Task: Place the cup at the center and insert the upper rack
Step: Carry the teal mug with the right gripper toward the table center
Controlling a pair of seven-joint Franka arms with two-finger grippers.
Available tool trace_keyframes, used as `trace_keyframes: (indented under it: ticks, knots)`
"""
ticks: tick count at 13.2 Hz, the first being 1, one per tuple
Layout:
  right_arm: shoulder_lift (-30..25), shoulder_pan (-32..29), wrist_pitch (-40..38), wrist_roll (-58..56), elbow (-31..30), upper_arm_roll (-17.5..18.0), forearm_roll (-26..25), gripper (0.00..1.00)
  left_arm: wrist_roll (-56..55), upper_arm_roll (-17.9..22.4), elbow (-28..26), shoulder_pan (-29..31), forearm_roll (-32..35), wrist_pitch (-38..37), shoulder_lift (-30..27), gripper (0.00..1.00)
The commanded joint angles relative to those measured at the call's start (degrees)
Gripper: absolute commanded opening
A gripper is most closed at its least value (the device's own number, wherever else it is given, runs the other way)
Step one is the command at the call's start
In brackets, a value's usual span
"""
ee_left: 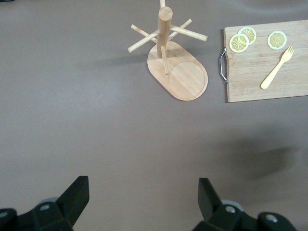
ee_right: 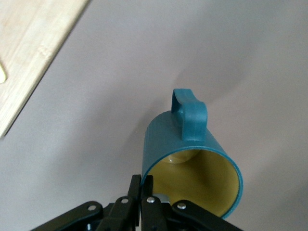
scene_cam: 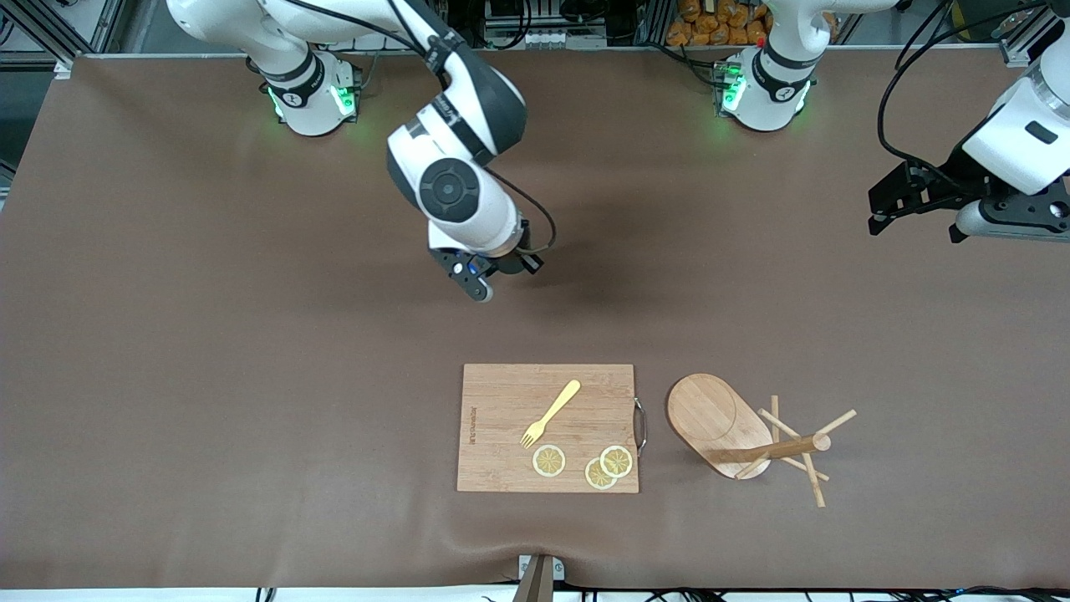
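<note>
The cup (ee_right: 192, 154) was gripped by its rim in the clenched right end effector (ee_right: 141, 185) above the table (scene_cam: 251, 334). The left end effector (ee_left: 142, 195), released, was held over the table; the upper rack (scene_cam: 736, 431) was recorded at the cutting board's (scene_cam: 501, 401) three o'clock.

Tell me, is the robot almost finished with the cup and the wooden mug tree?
Not yet. Nothing looks finished. The right gripper is shut on the rim of the cup, carrying it over the bare table. The mug tree stands untouched beside the cutting board. The left gripper waits open over the table. Setting the cup down and fitting the rack are left.
</note>
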Motion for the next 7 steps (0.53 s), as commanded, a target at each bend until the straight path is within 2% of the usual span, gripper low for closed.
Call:
trace_keyframes:
  ticks: [1,4,7]
  knots:
    - [3.05,2.01,-0.07,9.89,4.32,-0.68,1.23,0.0,-0.63,-0.3,1.25,0.05,1.42,-0.1,0.48,1.0]
    - [5.33,4.21,6.34,19.91,4.41,-0.68,1.23,0.0,-0.63,-0.22,1.33,0.14,1.42,-0.1,0.48,1.0]
    - [6.83,5.87,9.94,22.04,4.32,-0.68,1.32,0.0,-0.63,-0.3,1.25,0.05,1.42,-0.1,0.48,1.0]
